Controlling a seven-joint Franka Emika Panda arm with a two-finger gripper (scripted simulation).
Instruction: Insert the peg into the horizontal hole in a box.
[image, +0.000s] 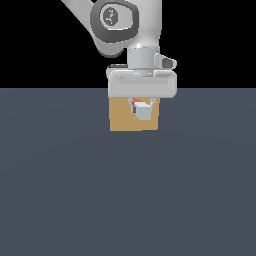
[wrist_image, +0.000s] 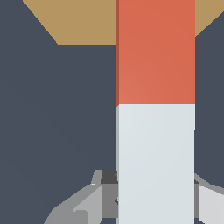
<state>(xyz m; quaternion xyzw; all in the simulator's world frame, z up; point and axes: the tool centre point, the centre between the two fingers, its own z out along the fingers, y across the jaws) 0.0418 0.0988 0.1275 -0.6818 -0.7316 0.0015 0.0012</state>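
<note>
While my arm hangs over the table, in from its far edge, about midway along it, my gripper holds the peg, its fingers closed against the pale grey-white part. Seen from the wrist, the peg runs away from the fingers, grey-white near them and orange-red farther out, and the orange-red part reaches over the tan box. Whether its tip touches the box I cannot tell, because the picture cuts it off. From the exterior view, the box stands on the table in from that far edge, directly behind my gripper. The pale end of the peg faces the camera in front of the middle of the box's face, with a sliver of orange-red above it. The hole is hidden behind the peg and gripper, so I cannot tell whether the peg has entered it.
</note>
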